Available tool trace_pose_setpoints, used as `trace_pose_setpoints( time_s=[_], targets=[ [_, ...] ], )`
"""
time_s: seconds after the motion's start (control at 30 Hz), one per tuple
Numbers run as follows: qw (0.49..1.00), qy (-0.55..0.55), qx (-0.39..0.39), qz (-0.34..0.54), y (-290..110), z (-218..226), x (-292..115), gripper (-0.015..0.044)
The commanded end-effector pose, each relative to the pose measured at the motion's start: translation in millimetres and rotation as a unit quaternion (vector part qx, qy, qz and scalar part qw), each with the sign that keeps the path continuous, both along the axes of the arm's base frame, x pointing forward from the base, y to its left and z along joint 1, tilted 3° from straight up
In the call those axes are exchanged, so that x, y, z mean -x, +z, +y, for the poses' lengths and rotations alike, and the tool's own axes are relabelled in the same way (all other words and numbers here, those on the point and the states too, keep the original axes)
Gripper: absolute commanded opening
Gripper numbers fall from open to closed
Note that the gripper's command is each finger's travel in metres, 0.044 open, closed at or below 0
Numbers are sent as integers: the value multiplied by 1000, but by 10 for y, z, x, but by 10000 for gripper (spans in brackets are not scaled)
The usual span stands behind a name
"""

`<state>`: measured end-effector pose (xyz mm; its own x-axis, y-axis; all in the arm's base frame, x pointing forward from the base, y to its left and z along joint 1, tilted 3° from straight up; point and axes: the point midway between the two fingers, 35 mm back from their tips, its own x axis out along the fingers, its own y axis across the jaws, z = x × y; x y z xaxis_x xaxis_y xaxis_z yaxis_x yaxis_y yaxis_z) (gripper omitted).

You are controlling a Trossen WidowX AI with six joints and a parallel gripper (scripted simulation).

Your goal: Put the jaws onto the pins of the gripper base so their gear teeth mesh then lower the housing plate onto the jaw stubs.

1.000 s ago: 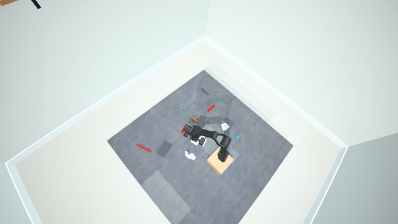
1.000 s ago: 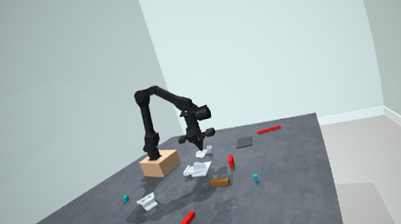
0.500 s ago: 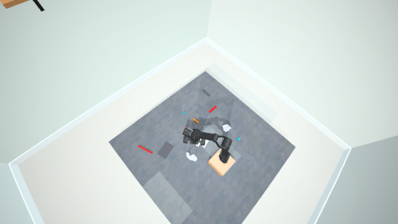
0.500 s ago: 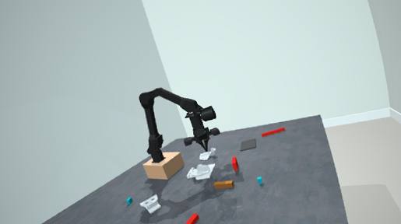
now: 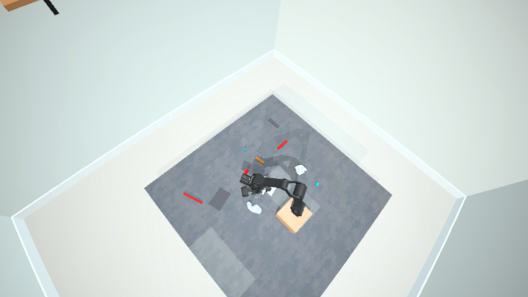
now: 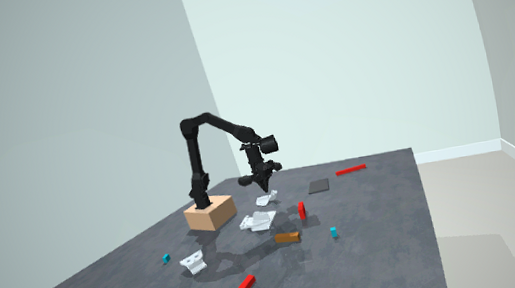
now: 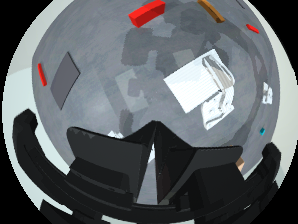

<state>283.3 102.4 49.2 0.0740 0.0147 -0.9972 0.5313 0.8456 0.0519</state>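
In the wrist view, the tool [image 7: 154,124] partly hides a white piece [image 7: 115,134].

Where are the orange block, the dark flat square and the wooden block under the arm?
Orange block [image 6: 287,238] [image 5: 259,160] [image 7: 212,11]: all views, its middle.
Dark flat square [image 6: 318,186] [image 5: 219,199] [image 7: 65,81]: all views, top face.
Wooden block [image 6: 223,211] [image 5: 285,215]: exterior, side; top, upper face.
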Motion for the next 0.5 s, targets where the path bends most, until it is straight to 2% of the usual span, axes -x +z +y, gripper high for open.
trace_pose_setpoints(
  time_s=[0.0, 0.47],
  targets=[
    [999, 44, 4, -3, 14, 50, 0, 0],
    [978, 210, 16, -4, 19, 243, 63, 0]
  ],
)
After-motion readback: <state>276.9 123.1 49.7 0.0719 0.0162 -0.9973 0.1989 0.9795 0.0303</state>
